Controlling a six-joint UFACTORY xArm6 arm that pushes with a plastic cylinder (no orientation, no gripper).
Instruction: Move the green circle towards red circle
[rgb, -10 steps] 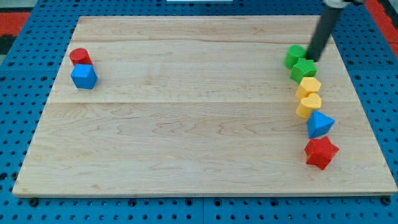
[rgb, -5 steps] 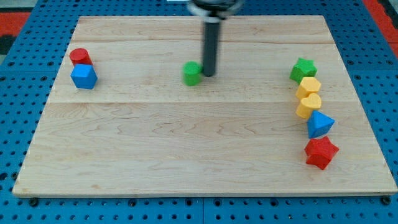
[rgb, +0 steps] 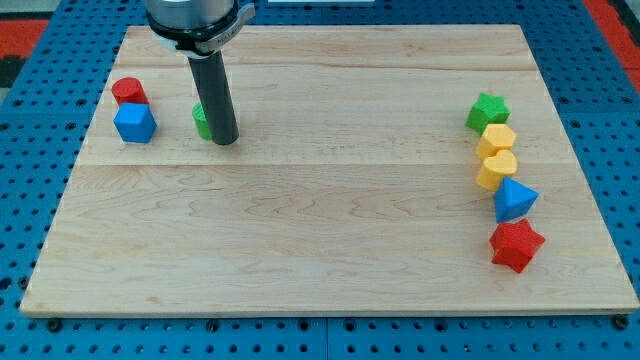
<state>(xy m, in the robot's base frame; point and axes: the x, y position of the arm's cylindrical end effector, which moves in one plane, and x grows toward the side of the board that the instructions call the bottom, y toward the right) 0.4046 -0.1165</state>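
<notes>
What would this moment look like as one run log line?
tip: right of green circle, touching | red circle: further left, apart | blue block: below red circle | push unfinished

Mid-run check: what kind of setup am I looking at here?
Likely a lab tabletop pushing rig: a wooden board on a blue pegboard base, scattered small coloured blocks, and my tip beside the green circle, on the view's right of it.

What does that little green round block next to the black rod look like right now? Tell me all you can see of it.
The green circle is a small, bright green block with a matte look, lying on the wooden board in its upper left part. Only its left part shows; the dark rod hides the rest, with my tip right against its right side. The red circle and blue block sit apart to its left.
</notes>
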